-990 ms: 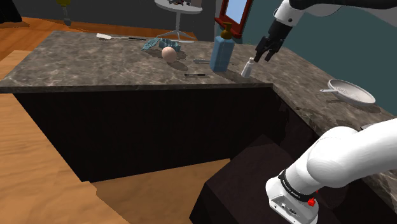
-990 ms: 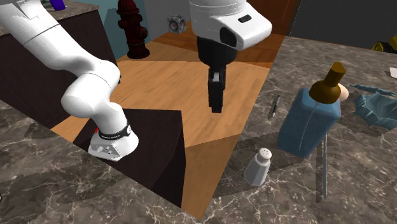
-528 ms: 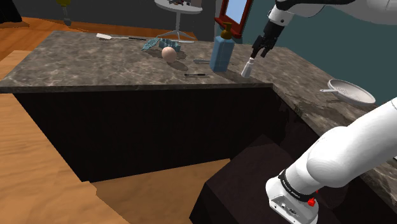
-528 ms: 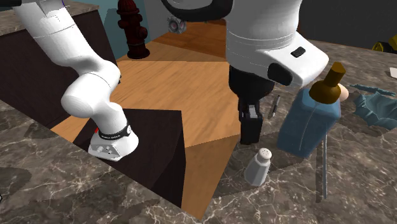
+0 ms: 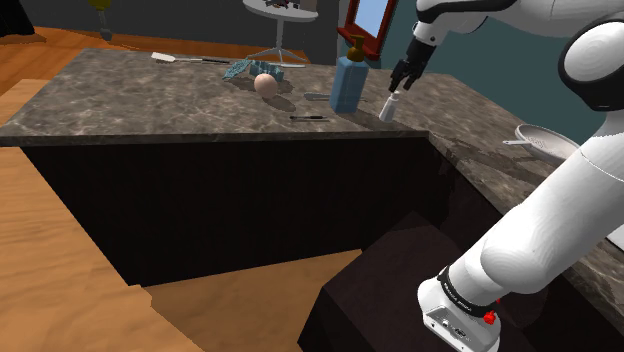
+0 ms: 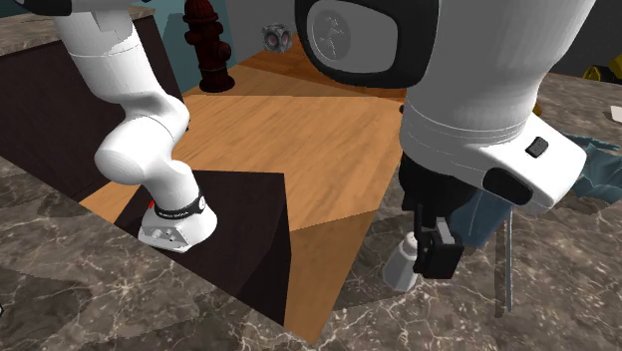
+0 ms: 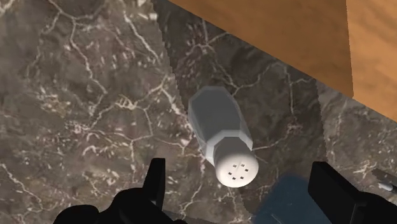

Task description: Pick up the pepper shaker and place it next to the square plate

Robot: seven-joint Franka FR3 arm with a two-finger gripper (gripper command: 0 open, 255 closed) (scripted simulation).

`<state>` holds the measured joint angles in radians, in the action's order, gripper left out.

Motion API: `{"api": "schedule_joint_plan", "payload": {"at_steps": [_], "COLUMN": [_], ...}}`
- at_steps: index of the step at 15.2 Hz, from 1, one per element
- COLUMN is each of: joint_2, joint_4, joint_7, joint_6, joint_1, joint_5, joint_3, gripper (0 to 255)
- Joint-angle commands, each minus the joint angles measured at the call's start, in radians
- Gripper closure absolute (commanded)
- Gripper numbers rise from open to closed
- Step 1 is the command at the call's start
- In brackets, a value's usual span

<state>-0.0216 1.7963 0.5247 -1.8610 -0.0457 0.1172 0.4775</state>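
The pepper shaker point(image 5: 388, 107) is a small white faceted shaker with a holed cap, standing upright on the dark marble counter point(image 5: 150, 95) near its inner corner. My black gripper point(image 5: 402, 79) hangs open just above it, tilted. In the wrist view the shaker point(image 7: 222, 135) stands between and just ahead of the two fingers point(image 7: 156, 181), which do not touch it. In the second exterior view the gripper point(image 6: 436, 254) covers part of the shaker point(image 6: 401, 266).
A blue bottle point(image 5: 348, 84) with a brown stopper stands close beside the shaker. A pen point(image 5: 308, 118), a pale ball point(image 5: 264, 84) and a teal cloth point(image 5: 245, 68) lie further along the counter. A grey round strainer point(image 5: 550, 143) sits on the shoulder view's right.
The arm has swung over the counter and the open gripper has come down from beside the shaker to just above it. The shaker has not moved.
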Motion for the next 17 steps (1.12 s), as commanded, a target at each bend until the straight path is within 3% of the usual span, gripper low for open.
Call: {"api": "schedule_joint_plan", "payload": {"at_steps": [1,11,12,17], "joint_2": [-0.004,-0.010,-0.010,-0.010], "joint_4": [0.022,0.050,0.050,0.050], "joint_7": [0.004,0.007,0.007,0.007], "joint_6": [-0.026,-0.059,-0.059,-0.059], "joint_1": [0.000,0.001,0.001,0.001], "joint_5": [0.003,0.007,0.007,0.007], "joint_3": [0.000,-0.001,-0.001,-0.001], "gripper": [0,0,255,255]}}
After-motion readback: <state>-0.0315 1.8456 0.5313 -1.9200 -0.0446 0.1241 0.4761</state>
